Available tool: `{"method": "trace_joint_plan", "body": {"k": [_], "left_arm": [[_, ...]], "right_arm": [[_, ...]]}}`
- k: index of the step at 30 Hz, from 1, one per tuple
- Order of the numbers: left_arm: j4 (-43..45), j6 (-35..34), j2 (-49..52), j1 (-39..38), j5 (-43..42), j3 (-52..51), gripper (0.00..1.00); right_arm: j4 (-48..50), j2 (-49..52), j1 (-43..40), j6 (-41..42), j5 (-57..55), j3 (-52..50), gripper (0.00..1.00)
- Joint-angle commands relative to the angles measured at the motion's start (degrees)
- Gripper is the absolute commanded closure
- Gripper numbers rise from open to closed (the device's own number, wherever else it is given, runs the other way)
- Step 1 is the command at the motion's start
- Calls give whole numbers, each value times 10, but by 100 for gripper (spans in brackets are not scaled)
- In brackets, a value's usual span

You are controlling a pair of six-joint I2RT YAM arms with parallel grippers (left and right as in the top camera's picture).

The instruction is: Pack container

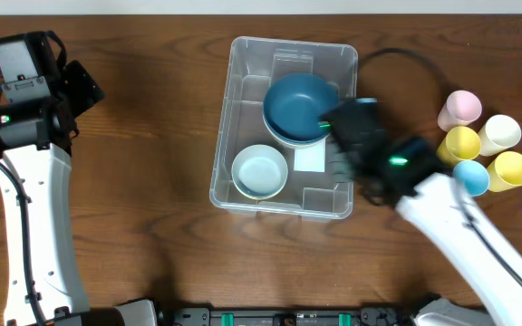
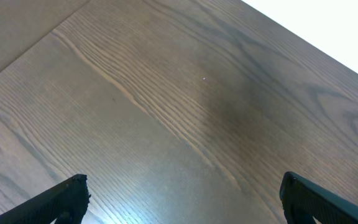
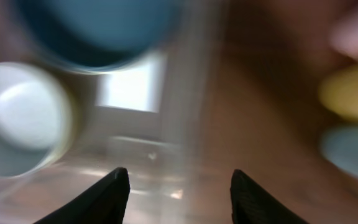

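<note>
The clear rectangular container (image 1: 243,81) stands mid-table with a white label (image 1: 310,158) on its base. Inside it are a dark blue bowl (image 1: 299,104) at the far right and a pale blue bowl (image 1: 259,170) at the near left. My right gripper (image 1: 341,127) hovers over the container's right wall, open and empty; its wrist view is blurred and shows the container wall (image 3: 188,93), the dark bowl (image 3: 98,31) and the pale bowl (image 3: 17,118) beyond its fingers (image 3: 179,193). My left gripper (image 2: 182,196) is open and empty over bare wood at the far left.
Several cups stand in a cluster at the right: pink (image 1: 460,107), yellow (image 1: 461,142), cream (image 1: 500,132), yellow (image 1: 509,170) and light blue (image 1: 470,176). A black cable (image 1: 406,56) runs behind the right arm. The table's far edge lies near the left arm.
</note>
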State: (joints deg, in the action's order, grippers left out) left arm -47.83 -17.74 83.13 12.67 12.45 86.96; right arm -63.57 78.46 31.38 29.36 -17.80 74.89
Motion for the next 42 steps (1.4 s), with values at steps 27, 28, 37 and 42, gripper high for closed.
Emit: {"method": "trace_joint_plan", "body": {"k": [27,28,37,42], "left_arm": [[-1,5,-5,2,9,10,2],[-1,5,-5,2,9,10,2],[-1,5,-5,2,9,10,2],[-1,5,-5,2,9,10,2]], "right_arm": [[-24,62,-393,-157,33,2,32],[-21,74,-393,-168,32,2,31],[-7,153,-393,-188,33,2,31],[1,160,-393,-212,50,-12,34]]}}
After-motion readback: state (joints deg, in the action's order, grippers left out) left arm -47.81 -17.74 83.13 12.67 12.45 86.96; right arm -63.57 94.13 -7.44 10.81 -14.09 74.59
